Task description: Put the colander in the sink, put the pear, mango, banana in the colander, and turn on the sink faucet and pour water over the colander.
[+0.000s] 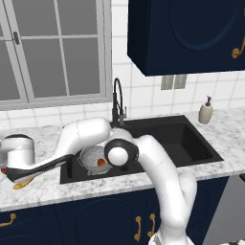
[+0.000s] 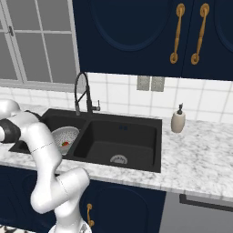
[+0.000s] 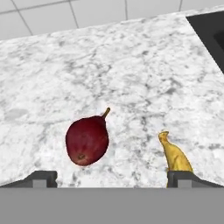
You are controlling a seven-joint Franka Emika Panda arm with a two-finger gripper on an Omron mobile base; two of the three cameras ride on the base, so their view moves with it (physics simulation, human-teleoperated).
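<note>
Gripper (image 3: 112, 179) jaws stand wide over the counter (image 3: 131, 78) — pear (image 3: 87, 140) between them, banana (image 3: 176, 158) below the right fingertip (image 3: 186, 178).

Marble counter (image 3: 131, 65) — glossy pear (image 3: 87, 140)

The arm (image 1: 162, 182) is built of thick, rounded white segments with a glossy, smooth finish — no cables or screws can be made out. A black round joint cap with a pale disc at its centre (image 1: 118, 154) is seen at the elbow. The forearm is narrowed into a dark grey band toward the wrist (image 1: 45, 166). Two small dark grey finger tips (image 3: 41, 178) — squared, blocky — are shown on the claw.
</note>
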